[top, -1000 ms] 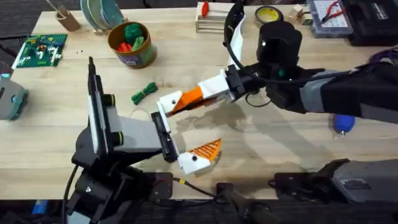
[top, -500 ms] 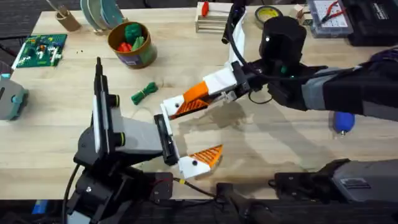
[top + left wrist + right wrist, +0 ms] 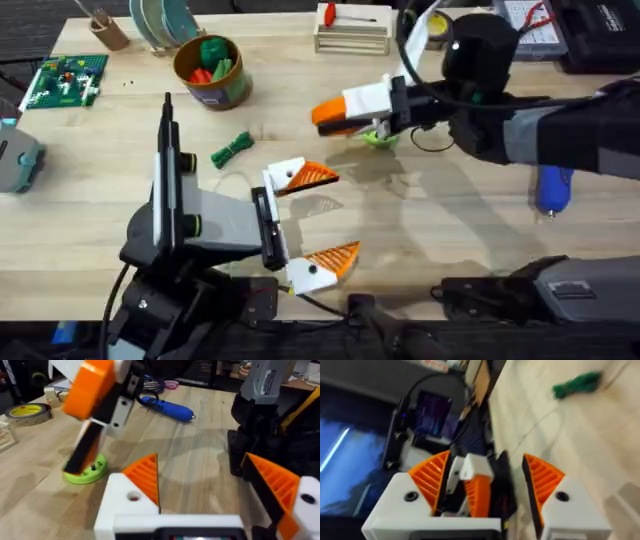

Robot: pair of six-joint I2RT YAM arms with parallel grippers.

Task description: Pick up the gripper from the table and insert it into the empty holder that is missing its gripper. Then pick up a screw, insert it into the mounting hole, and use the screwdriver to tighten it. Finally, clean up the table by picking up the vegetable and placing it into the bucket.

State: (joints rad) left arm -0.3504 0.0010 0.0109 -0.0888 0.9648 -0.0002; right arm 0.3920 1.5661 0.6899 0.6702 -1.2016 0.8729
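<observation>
Right gripper (image 3: 335,112) has pulled off left gripper (image 3: 322,218), now hovers well apart from it, just over green ring disc (image 3: 381,139). Its pads are spread; we see nothing pinched. Orange gripper (image 3: 308,178) stayed behind, sitting on holder (image 3: 283,172), left hand's far finger. Left fingers are spread wide, both orange-tipped. We judge insertion done and the screw next. Screwdriver (image 3: 552,190) lies beyond right hand, vegetable (image 3: 232,150) just past left hand.
</observation>
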